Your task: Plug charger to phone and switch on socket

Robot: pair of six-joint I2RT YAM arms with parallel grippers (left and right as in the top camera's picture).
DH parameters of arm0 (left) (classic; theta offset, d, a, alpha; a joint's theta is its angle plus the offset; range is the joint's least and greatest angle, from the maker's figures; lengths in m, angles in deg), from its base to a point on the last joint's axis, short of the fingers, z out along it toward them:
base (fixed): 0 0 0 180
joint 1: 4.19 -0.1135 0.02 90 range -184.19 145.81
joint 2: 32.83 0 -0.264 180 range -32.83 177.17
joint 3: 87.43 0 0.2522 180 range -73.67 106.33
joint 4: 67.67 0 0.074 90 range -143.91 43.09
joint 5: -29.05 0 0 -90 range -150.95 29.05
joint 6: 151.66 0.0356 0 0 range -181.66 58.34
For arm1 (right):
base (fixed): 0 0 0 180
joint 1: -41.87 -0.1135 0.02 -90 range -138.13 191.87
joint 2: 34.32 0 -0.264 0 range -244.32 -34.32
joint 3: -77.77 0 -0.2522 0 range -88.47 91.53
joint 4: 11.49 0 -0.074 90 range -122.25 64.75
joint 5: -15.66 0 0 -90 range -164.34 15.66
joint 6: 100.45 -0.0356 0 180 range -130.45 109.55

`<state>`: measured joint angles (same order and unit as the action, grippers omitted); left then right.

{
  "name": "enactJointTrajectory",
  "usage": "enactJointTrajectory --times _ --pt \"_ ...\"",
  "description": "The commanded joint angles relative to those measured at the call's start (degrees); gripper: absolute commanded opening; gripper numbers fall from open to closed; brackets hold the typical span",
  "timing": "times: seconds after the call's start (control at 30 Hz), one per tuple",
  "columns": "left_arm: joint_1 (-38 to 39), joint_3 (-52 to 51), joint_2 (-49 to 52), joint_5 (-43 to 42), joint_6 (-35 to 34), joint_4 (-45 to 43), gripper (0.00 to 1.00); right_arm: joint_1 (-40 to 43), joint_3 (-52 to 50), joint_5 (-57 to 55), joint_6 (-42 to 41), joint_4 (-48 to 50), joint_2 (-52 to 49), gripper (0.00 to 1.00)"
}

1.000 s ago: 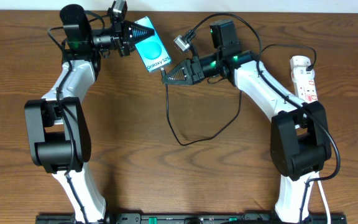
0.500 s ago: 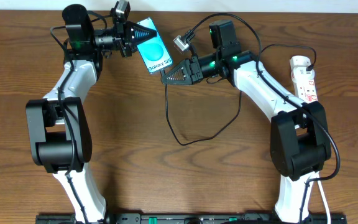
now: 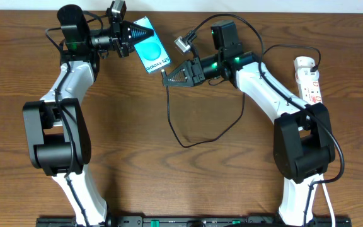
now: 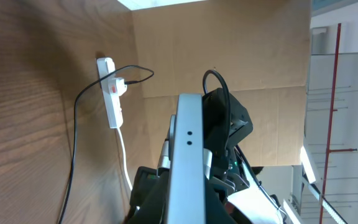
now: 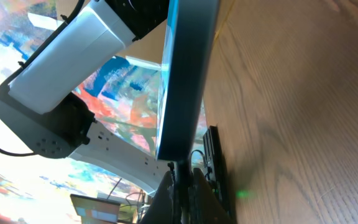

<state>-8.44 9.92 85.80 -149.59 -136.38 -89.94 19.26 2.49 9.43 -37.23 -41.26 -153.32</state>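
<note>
Turquoise phone (image 3: 155,53) clamped in left pincer (image 3: 140,34); right pincer (image 3: 167,77), gripping charger (image 3: 170,113), just beside it

my overhead camera looks straight down on the brown wooden table (image 3: 137,126), far enough off to take in its whole width. my left wrist camera sits close behind the edge of the slim turquoise-screened smartphone (image 4: 187,174) and faces across to the white elongated power strip (image 4: 110,93). my right wrist camera faces that smartphone edge-on, close. all three views share it; overhead also shares the strip.
</note>
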Motion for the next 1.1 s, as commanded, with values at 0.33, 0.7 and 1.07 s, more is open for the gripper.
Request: enactJointTrajectory --times 0.33,0.7,1.07 --pt "-0.07 1.01 -0.44 -1.44 1.64 -0.28 0.07 -0.44 -0.02 0.83 -0.52 -0.04 -0.39 0.01" --pt "0.59 1.01 -0.44 -1.44 2.49 -0.28 0.07 -0.44 -0.02 0.83 -0.63 -0.02 -0.39 0.01" --pt "0.59 1.01 -0.44 -1.44 2.78 -0.28 0.07 -0.42 0.00 0.85 -0.68 0.00 -0.39 0.01"
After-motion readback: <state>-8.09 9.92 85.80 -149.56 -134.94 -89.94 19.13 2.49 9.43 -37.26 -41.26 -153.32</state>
